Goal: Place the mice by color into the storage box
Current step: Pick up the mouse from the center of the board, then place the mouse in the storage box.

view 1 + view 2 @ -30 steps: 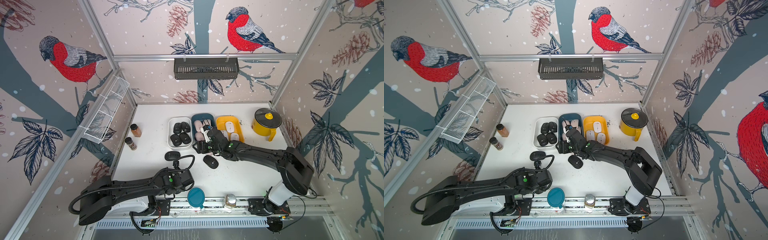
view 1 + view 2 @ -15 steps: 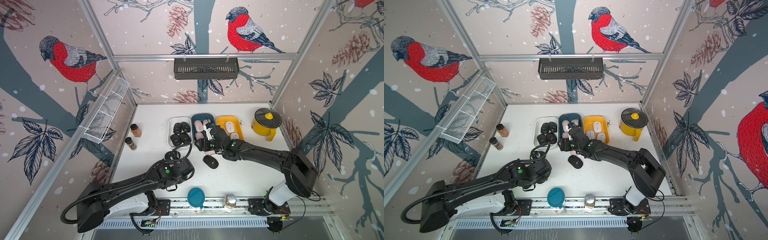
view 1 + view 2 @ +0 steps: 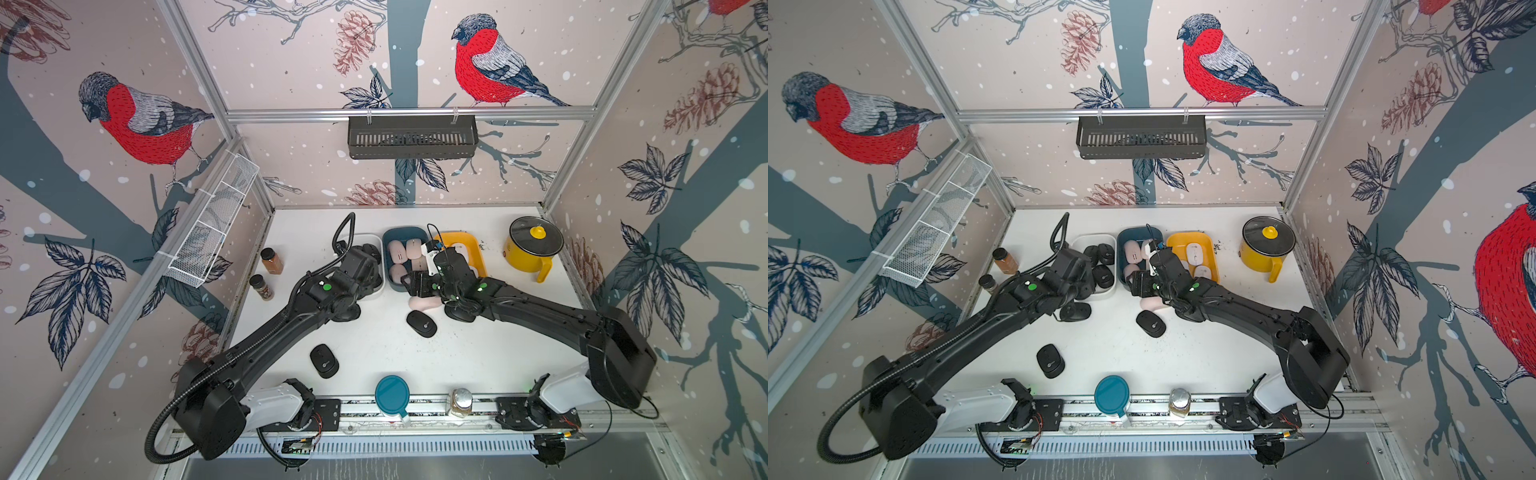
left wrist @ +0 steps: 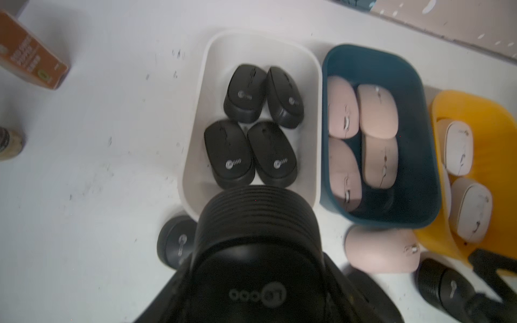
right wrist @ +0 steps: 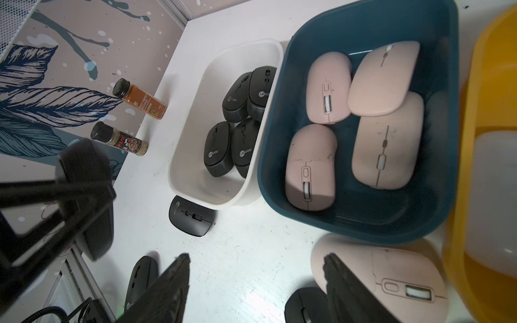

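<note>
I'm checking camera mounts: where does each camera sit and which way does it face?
Both top views: high at the front, looking down on the table; both arms show.
Left wrist: just short of the white bin, looking down; the black mouse in its grip fills the foreground.
Right wrist: beside the blue bin, looking down; the open right gripper shows.
Shared: both wrist views hold the loose pink mouse.

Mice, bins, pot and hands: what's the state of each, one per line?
Left hand, shut on black mouse.
Right hand, open, empty.
White bin, holds four black mice.
Blue bin, holds four pink mice.
Yellow bin, holds white mice.
Loose pink mouse, on table.
Loose black mice, four, on table.
Pot, lid on.
Spice jars, capped, upright.
</note>
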Available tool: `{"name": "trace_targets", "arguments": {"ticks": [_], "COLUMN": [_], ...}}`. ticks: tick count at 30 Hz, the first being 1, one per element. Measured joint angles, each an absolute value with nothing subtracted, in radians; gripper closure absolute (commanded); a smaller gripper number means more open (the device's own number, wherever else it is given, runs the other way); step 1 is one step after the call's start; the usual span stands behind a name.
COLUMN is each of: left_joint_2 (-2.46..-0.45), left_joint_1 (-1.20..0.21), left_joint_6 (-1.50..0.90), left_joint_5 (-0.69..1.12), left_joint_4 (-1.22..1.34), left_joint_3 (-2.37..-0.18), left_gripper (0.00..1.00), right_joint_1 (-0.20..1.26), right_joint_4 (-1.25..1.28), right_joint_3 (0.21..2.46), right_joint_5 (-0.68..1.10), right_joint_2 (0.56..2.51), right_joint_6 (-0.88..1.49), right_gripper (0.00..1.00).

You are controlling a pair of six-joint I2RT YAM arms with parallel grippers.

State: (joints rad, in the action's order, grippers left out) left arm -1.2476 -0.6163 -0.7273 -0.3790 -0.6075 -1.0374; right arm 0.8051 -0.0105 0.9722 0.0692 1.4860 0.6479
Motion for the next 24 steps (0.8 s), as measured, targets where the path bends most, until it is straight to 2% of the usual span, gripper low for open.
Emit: {"name": "trace_targets", "arguments": {"ticks": [8,24], "left_joint_2": [-1.42,-1.719], "left_joint_1": [-0.492,-0.442], "left_joint_6": [-0.581,-0.517], "left_joint_5": [-0.34,-0.289], "left_joint_4": [-0.491,-0.37], "left_joint_3": [-1.172,-1.216], "left_gripper": [0.44,0.43], "right_joint_1": [0.77,0.723], "right_joint_4": [-0.024,-0.039], "right_joint_3": [0.953,0.926], "right_joint_5": [0.062,0.06], "right_joint_2": [1.454,1.438], "right_joint_6": [0.628,0.624], "right_gripper": [0.24,0.24]}}
